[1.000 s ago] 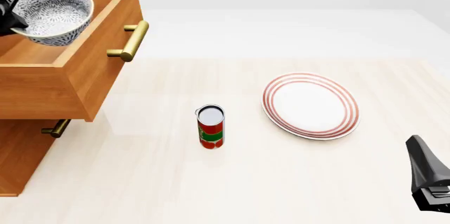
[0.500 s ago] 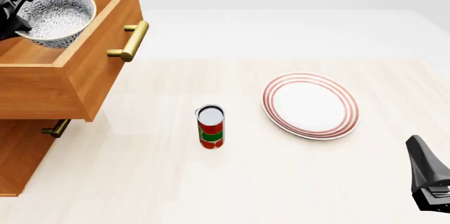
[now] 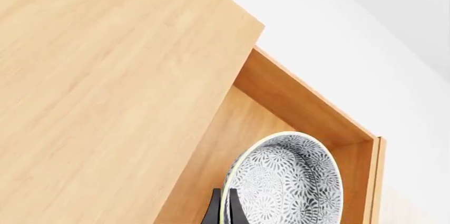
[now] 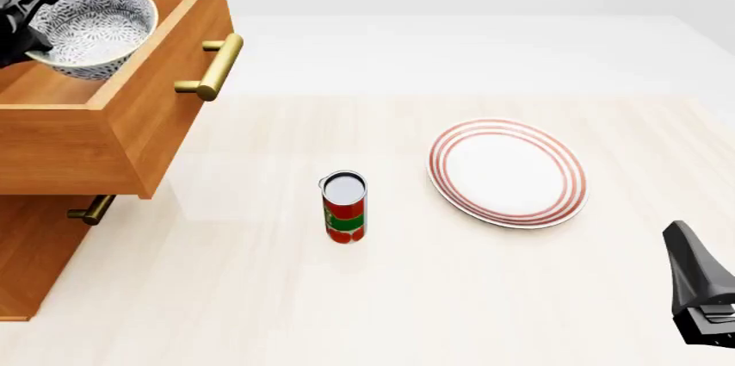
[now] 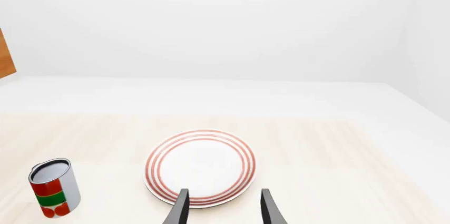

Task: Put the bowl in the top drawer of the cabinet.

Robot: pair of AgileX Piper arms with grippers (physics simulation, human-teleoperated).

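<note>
Left gripper: I see my left gripper (image 4: 26, 15) at the far left of the front view, above the pulled-out top drawer; its fingers (image 3: 235, 209) pinch the bowl's rim, one finger inside and one outside the wall.
Bowl: the bowl (image 4: 95, 25) hangs tilted inside the drawer's opening, its patterned inside turned toward the drawer front and up. I cannot tell whether its base touches the drawer floor. In the left wrist view the bowl (image 3: 285, 179) sits between the cabinet's top panel and the drawer's front wall.
Top drawer: the top drawer (image 4: 138, 116) stands pulled well out from the cabinet, its brass handle (image 4: 213, 66) facing the tabletop's middle.
Cabinet: the cabinet (image 4: 29, 254) fills the left edge of the front view; its lower drawer is shut, with its own brass handle (image 4: 89, 209) showing under the open drawer.
Right gripper: my right gripper (image 5: 223, 209) rests low at the right edge of the front view, well apart from the cabinet. Its fingers are spread with nothing between them, and the right wrist view looks past them at the plate.
Plate: the red-ringed plate (image 4: 507, 172) lies flat on the tabletop (image 4: 460, 297), right of centre.
Can: a red and green can (image 4: 343, 207) stands upright near the plate's left side, apart from it, between the plate and the cabinet.
</note>
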